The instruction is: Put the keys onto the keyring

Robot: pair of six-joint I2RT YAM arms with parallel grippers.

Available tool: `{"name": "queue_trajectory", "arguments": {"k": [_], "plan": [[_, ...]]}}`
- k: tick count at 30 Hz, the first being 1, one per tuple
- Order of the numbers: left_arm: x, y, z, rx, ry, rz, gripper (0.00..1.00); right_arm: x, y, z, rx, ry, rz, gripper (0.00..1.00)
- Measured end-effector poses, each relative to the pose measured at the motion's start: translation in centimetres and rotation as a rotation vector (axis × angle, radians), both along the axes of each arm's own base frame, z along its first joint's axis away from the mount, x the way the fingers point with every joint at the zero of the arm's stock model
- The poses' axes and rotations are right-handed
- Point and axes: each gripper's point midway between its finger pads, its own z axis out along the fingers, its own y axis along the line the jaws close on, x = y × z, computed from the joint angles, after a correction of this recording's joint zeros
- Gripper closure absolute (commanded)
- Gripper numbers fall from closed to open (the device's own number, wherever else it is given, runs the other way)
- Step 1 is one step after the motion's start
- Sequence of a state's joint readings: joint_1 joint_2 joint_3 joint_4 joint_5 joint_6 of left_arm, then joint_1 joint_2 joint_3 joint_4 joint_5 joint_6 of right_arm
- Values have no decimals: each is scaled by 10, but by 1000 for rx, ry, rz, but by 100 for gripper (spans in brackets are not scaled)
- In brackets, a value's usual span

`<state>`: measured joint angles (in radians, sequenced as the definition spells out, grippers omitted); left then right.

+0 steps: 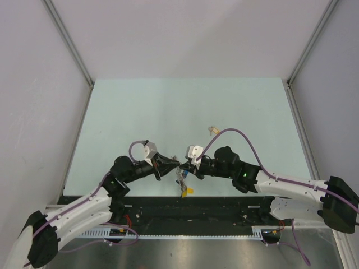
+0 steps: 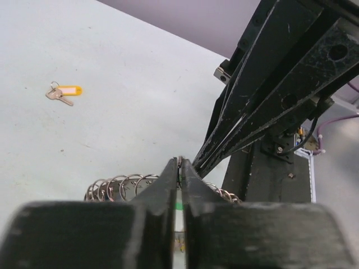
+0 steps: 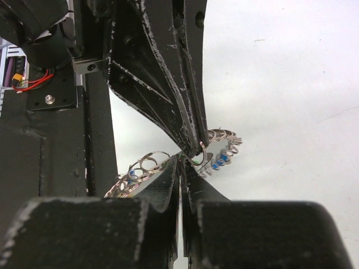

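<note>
Both grippers meet tip to tip above the table's near edge. The keyring (image 1: pixel 180 178), a bundle of small metal rings with blue and yellow heads, hangs under the tips. It shows behind my fingers in the left wrist view (image 2: pixel 119 186) and in the right wrist view (image 3: pixel 223 147). My left gripper (image 1: pixel 175 164) (image 2: pixel 180 167) is shut, with a sliver of green showing through the gap between its jaws. My right gripper (image 1: pixel 186 166) (image 3: pixel 182 163) is shut on the keyring's wire. The yellow-orange key (image 1: pixel 212 130) (image 2: pixel 65 92) lies alone on the table.
The pale green table (image 1: pixel 140 112) is walled by grey panels left, right and behind. A black rail (image 1: pixel 185 207) runs along the near edge under the arms. Purple cables loop over both wrists.
</note>
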<state>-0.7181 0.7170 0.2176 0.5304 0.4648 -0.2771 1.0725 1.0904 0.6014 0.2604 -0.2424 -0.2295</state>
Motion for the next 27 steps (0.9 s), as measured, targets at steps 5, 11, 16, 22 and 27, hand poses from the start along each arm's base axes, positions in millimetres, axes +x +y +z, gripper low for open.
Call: {"name": "queue_trajectory", "arguments": {"k": [5,11,16,22,27], "plan": [[2,6,16,-60,-29,41,62,-2,0,-2,-9,0,12,100],[5,16,28,-50,-57,99,53,-4,-4,-11,-47,2,25,100],[12,16,54,75,-126,91,45,-7,-6,-16,-73,2,41,100],[9,5,61,308,-226,-89,44,-8,-7,-17,-91,-3,52,100],[2,-1,25,501,-184,-275,49,-8,-8,-20,-103,2,52,100]]}}
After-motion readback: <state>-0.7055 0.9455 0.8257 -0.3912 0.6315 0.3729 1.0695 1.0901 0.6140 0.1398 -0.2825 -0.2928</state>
